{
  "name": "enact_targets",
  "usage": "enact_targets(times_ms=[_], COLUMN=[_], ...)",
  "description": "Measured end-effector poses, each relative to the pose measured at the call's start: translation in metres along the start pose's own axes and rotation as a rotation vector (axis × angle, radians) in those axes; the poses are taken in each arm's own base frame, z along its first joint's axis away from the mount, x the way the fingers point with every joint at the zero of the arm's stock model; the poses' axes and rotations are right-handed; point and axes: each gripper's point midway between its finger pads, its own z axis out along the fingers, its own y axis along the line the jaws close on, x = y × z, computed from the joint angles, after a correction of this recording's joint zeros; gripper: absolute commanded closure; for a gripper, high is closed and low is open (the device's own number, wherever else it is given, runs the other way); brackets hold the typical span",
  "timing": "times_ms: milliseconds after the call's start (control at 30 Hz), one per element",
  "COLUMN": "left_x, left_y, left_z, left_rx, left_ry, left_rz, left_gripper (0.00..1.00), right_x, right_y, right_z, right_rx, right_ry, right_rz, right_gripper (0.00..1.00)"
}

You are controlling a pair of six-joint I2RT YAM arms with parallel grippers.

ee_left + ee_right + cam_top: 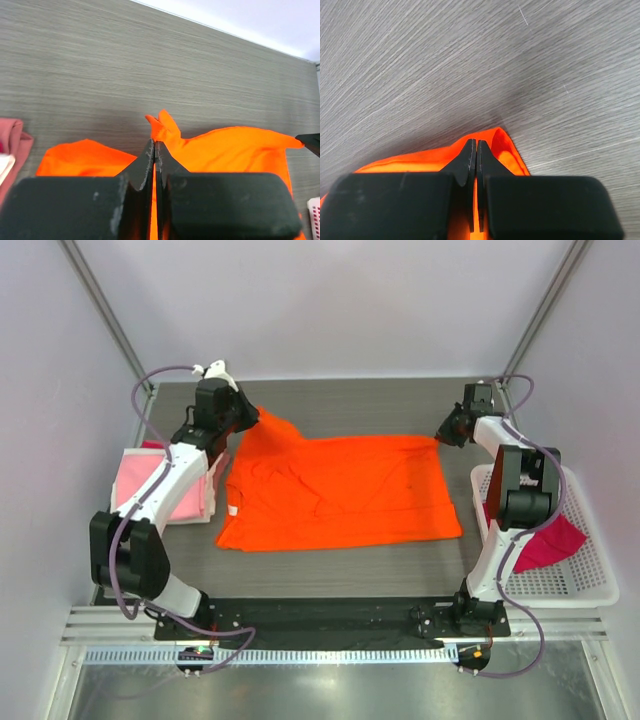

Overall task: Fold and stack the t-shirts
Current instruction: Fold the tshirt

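Observation:
A bright orange t-shirt [340, 490] lies spread on the dark table, its far edge lifted at both ends. My left gripper [250, 416] is shut on its far left corner [162, 127]; orange cloth shows between the jaws at my left gripper [154, 143]. At the far right corner [507, 150], my right gripper [441, 433] is also shut on cloth, seen at my right gripper [474, 142]. Folded light pink and white t-shirts [165, 490] are stacked at the left. A magenta t-shirt [545, 540] lies in the basket.
A white plastic lattice basket [590, 570] stands at the right edge of the table [360, 405]. Grey walls close the back and sides. A metal rail [320, 652] runs along the near edge by the arm bases.

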Motion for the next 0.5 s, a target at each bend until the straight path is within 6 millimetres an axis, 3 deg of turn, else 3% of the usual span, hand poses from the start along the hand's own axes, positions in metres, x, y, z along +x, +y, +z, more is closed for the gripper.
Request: enact_targets(times_ms=[267, 500], left_x=[0.021, 0.044], left_y=[-0.001, 0.006], left_z=[-0.025, -0.037], left_rx=[-0.042, -0.083], left_ry=[0.012, 0.027], left_rz=[0.037, 0.079], left_gripper=[1.00, 1.00], right_x=[0.003, 0.012], right_y=[-0.002, -0.009], right_z=[-0.003, -0.028], right_rx=[0.002, 0.012], right_ry=[0.005, -0.007], right_rz=[0.001, 0.000], right_gripper=[0.98, 0.98])
